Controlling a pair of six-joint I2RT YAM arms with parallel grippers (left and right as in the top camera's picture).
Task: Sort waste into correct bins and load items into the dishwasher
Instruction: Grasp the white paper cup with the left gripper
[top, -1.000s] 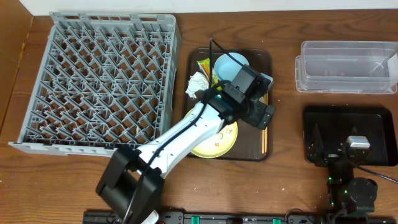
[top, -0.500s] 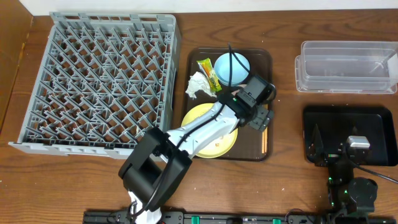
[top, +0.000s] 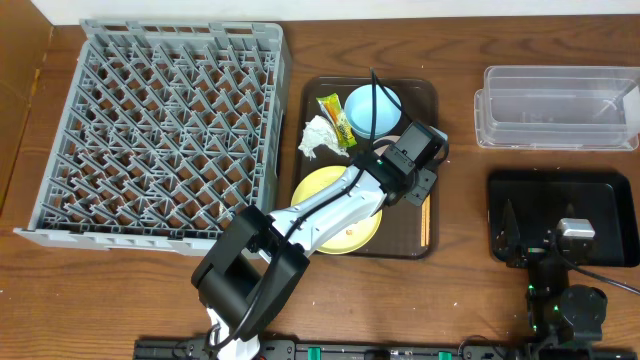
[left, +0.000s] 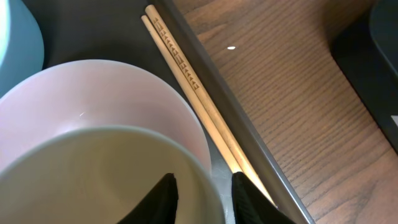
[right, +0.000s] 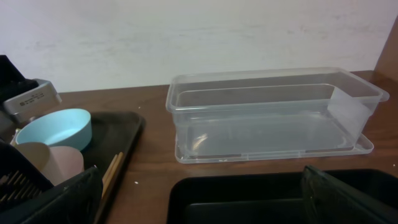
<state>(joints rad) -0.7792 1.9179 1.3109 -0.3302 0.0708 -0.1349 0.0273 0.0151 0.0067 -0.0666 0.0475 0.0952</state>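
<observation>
Straddling the rim of the small cream cup (left: 93, 174) with the left gripper (left: 205, 198), fingers apart, one inside, one outside. Just beyond the fingers, the pinkish-white bowl (left: 93, 93); to their right, wooden chopsticks (left: 193, 93) at the brown tray (left: 93, 31) edge. Holding the right gripper (right: 202, 202) over the black tray (right: 249, 193), fingers wide apart.

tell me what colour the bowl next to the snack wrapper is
The bowl is light blue, clearest in the overhead view.
</observation>
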